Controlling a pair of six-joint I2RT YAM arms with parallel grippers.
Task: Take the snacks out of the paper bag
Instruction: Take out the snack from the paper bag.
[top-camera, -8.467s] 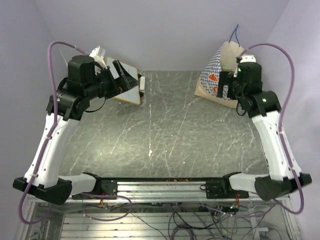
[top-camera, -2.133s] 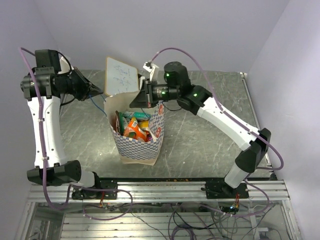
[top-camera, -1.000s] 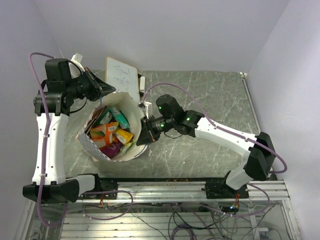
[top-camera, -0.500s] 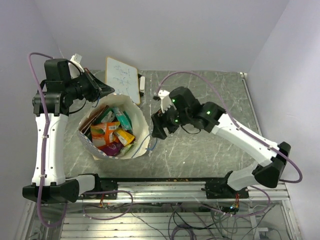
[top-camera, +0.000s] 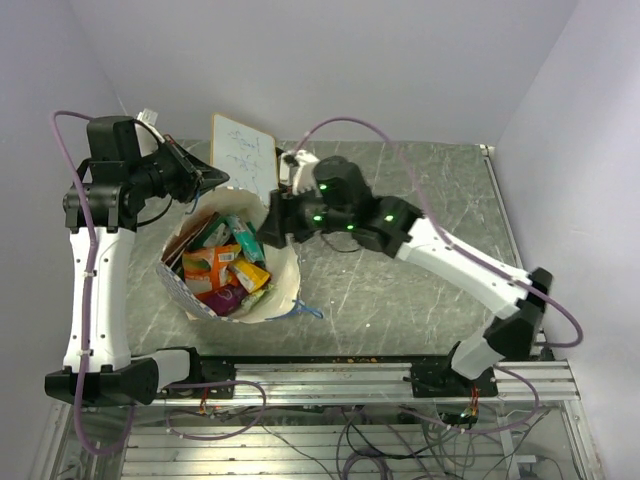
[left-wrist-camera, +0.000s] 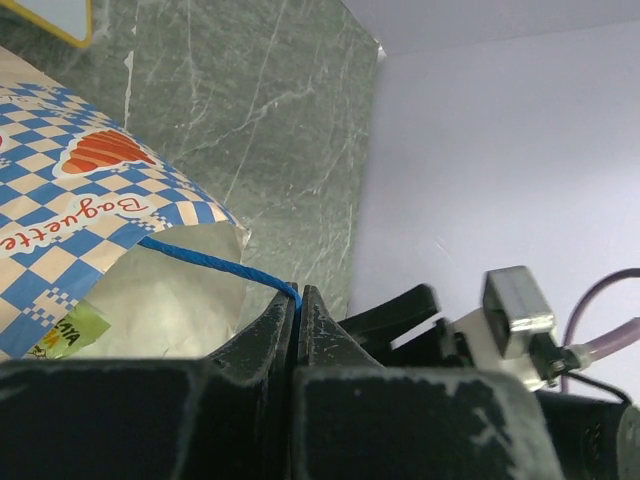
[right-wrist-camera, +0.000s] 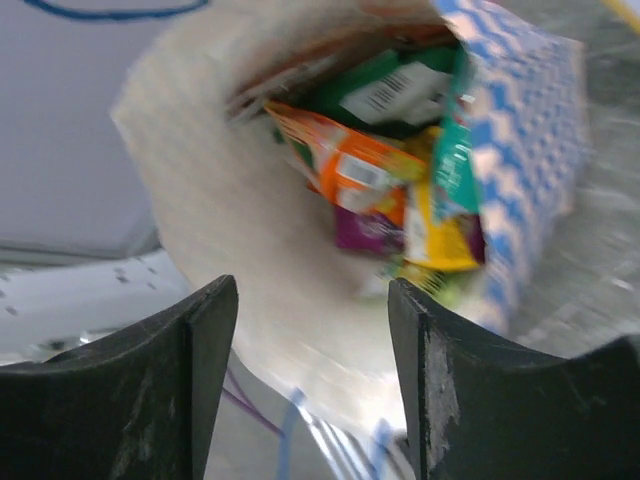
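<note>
The left gripper (left-wrist-camera: 298, 300) clamps the blue cord handle (left-wrist-camera: 215, 262) of the paper bag (top-camera: 287, 268), while the right gripper (right-wrist-camera: 308, 292), jaws spread, faces the snacks (right-wrist-camera: 385, 180) inside.

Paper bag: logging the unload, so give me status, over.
Left fingers shut on blue cord handle. Right fingers open at paper bag mouth. Snacks all inside it. White board behind, not over the mouth.

The left arm (top-camera: 92, 270) and right arm (top-camera: 455, 262) are clad in white shells, with black joint housings. A mauve cable (top-camera: 345, 122) is looped from each wrist. Green lights (top-camera: 318, 217) are lit on the right arm. The fingers (left-wrist-camera: 150, 420) are black and scuffed.
</note>
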